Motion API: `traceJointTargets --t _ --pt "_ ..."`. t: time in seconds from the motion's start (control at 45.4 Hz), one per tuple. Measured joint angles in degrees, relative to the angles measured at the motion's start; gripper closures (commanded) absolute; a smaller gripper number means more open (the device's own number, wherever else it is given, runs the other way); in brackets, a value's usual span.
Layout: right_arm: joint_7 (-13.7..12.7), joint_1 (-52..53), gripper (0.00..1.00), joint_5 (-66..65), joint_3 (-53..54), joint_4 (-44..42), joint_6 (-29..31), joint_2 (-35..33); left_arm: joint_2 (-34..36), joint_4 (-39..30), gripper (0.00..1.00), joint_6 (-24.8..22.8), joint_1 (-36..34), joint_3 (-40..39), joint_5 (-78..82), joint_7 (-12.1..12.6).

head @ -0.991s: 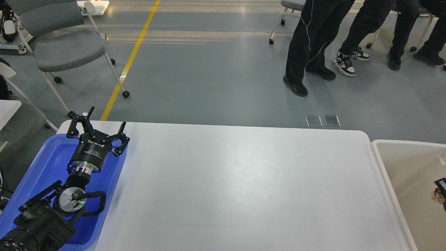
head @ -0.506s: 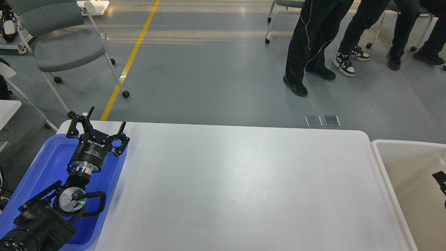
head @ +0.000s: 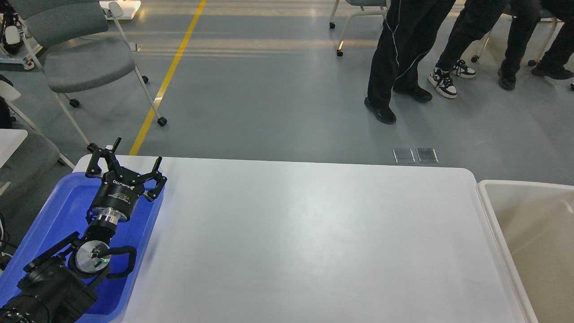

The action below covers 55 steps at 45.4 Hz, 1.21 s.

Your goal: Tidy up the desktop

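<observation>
The desktop [head: 314,237] is a large white tabletop with rounded corners, and nothing lies on its bare surface. My left gripper [head: 136,151] is open and empty, its fingers spread wide, held over the far end of the blue tray [head: 58,211] at the table's left edge. My right gripper is out of view.
A cream-beige bin [head: 529,224] stands against the table's right edge. A grey chair [head: 85,63] on castors stands beyond the far left corner. People's legs [head: 403,54] stand on the floor beyond the far edge. A yellow floor line [head: 170,76] runs past the chair.
A dark part that showed at the right edge over the bin has withdrawn out of view. A chair behind the people rolled left. My left arm has not moved.
</observation>
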Motion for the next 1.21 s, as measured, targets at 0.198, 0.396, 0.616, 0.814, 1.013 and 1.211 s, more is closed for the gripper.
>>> traceJointTargets --t 0.198,0.396,0.616,0.814,1.013,1.211 --pt "0.4 0.3 0.00 3.3 13.7 1.1 4.0 -0.7 0.0 0.0 0.00 0.0 0.0 0.0 0.0 0.0" --pt "1.8 -1.4 0.00 5.0 22.6 7.9 5.8 -1.8 0.0 0.0 0.00 0.0 0.0 0.0 0.0 0.0" --pt "2.4 -2.9 0.00 5.7 28.2 16.6 7.1 -2.5 0.0 0.0 0.00 0.0 0.0 0.1 0.0 0.0" --pt "3.2 -7.3 0.00 5.8 33.7 25.9 12.0 -2.9 0.0 0.0 0.00 0.0 0.0 0.1 0.0 0.0" --pt "7.6 -11.2 0.00 5.5 36.8 32.2 16.0 -1.4 0.0 0.0 0.00 0.0 0.0 0.1 0.1 0.0" --pt "11.8 -12.8 0.00 2.9 38.1 35.1 17.3 2.0 0.0 0.0 0.00 0.0 0.0 0.1 0.0 0.0"
